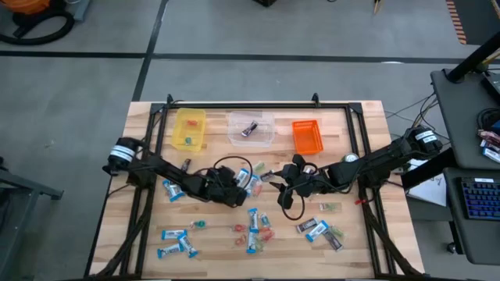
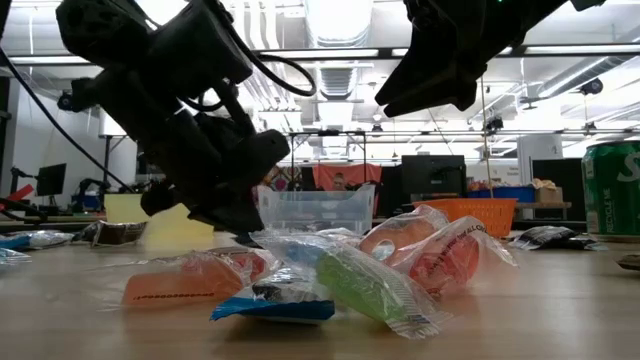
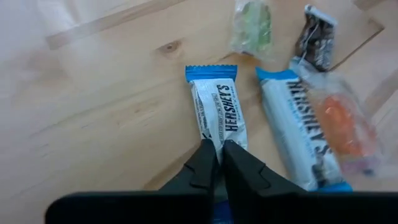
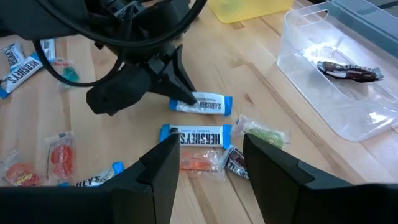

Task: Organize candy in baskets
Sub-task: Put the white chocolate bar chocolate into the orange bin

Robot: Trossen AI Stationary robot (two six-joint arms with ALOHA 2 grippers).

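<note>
Left tool (image 3: pixel 219 163) pinched narrow on a blue-and-white Hershey's bar (image 3: pixel 217 116), lettering legible only from its wrist, right tool (image 4: pixel 208 158) part open above the table (image 4: pixel 261 81).

Three baskets stand in a row along the table's (image 1: pixel 141 156) far side: left basket (image 1: pixel 188 129), middle basket (image 1: pixel 251 129) holding one candy (image 1: pixel 250 129), right basket (image 1: pixel 307 136). Nearer than them, the left gripper (image 1: pixel 238 186) and right gripper (image 1: pixel 281 184) meet mid-table, the left one closed on a bar (image 3: pixel 217 114). Loose sweets (image 1: pixel 254 226) lie scattered nearer still, across the table's front half.
</note>
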